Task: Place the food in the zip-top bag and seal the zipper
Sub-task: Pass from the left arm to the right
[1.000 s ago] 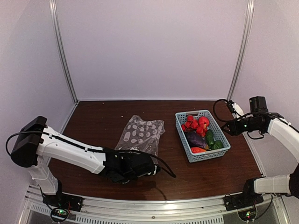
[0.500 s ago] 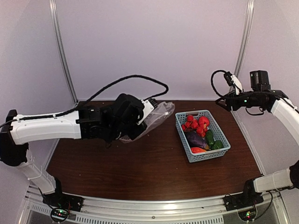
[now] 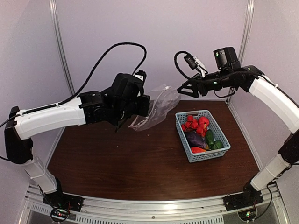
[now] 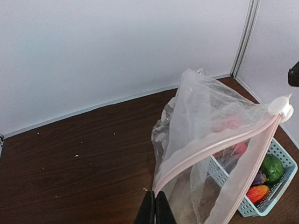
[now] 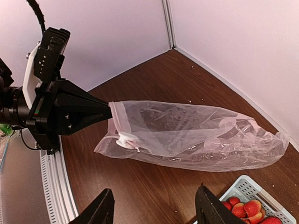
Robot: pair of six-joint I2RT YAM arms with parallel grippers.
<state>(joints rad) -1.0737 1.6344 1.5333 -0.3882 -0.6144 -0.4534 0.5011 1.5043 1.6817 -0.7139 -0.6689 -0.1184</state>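
Where the left gripper (image 4: 155,208) shows in its own wrist view, its two fingers are pressed tight together. They pinch the near corner of the zip-top bag (image 4: 201,116), right at one end of the zipper (image 4: 212,148). The bag is up in the air, off the table (image 3: 117,158), and it hangs out from those fingers. Its long side runs away from the left gripper toward the right gripper (image 3: 180,92), and in the top view it rises a little as it goes. The pink zipper strip starts at the pinched corner and stretches to the white slider (image 4: 281,107) at the far end. A second strip drops back down from the slider, so the two sides stand apart and the mouth looks open.

The right gripper has its fingers (image 5: 103,213) spread wide — nothing is between them. It is near the far end of the bag but not touching it.

The food (image 3: 200,130) is not in the bag. It sits in the blue basket (image 3: 210,155) — below the right gripper, and off to the right of the left gripper's fingertips.
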